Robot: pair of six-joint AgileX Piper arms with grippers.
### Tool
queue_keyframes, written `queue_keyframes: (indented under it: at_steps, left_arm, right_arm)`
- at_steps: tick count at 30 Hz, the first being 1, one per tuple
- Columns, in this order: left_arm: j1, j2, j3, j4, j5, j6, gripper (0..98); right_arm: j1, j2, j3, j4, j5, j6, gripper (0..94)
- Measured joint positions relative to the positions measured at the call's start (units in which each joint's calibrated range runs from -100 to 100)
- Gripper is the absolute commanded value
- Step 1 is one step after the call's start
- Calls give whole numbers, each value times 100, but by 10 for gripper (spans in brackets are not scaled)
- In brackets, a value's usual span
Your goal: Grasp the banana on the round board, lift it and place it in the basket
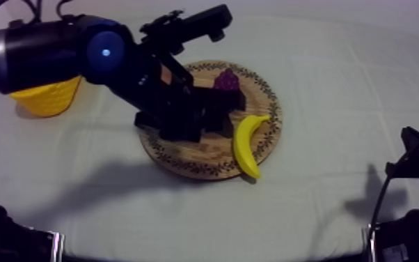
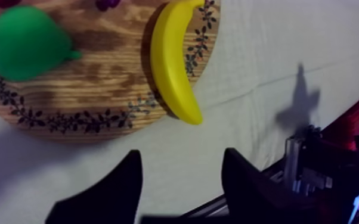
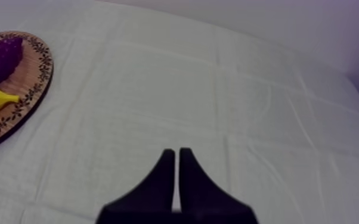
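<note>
Left arm [image 1: 115, 63] reaches in from the upper left, low over the round wooden board [image 1: 205, 171]. Left gripper [image 2: 182, 156] has its fingers spread wide with nothing between them, over the board and near the banana. Banana [image 1: 248, 143] lies on the board along its right edge, curved, one end sticking out past the patterned rim; not gripped. Bunch of grapes [image 1: 226, 81] sits toward the board's far side and the green pear [image 2: 24, 42] is on the board, apart from the banana. Yellow basket [image 1: 49, 97] stands at the table's left, behind the arm. Right gripper [image 3: 177, 152] is over bare cloth well away from the board, fingers pressed together, holding nothing.
</note>
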Motion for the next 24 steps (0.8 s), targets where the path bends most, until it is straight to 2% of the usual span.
queue_keyframes:
  at_steps: [9, 24]
  left_arm:
    - [72, 1140, -850, 197, 395, -134, 543]
    - [85, 2620, -2197, 248, 1108, -67, 544]
  right_arm:
    - [0, 0, 0, 0, 0, 0, 6]
    - [0, 0, 0, 0, 0, 0, 6]
